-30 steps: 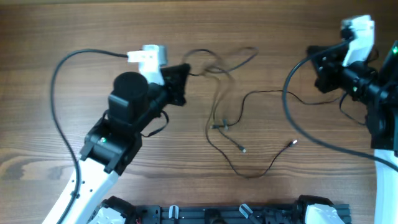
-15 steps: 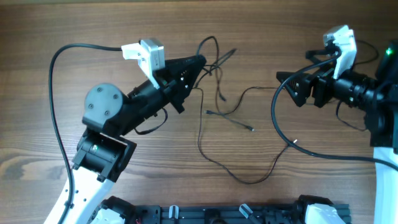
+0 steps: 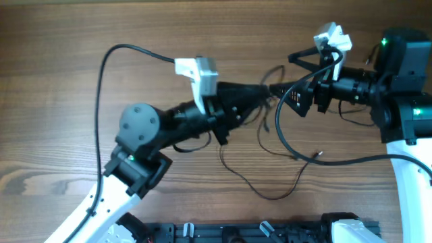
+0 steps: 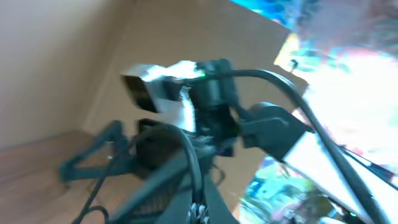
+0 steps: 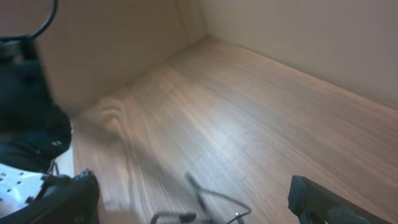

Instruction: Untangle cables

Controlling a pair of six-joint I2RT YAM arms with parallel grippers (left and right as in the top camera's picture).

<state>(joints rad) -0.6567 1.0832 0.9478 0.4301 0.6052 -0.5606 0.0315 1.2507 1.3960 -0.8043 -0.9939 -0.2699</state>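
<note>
Gently now: the cables (image 3: 268,196) bunch up between both arms, with a slack loop trailing across the surface (image 3: 67,40).
Thin black strands converge at the left gripper (image 3: 264,90), whose jaws are together and seem to pinch them. The right gripper (image 3: 289,75) waits just beside it, jaws wide apart. It is best closed on one strand only, then drawn away slowly so the plug tips slip free.

No legible text, label, brand, number or sign in any view. Overhead: arm housings and table surface show no readable marking. Left wrist view: heavy motion blur, nothing decipherable. Right wrist view: blurred, nothing decipherable.
</note>
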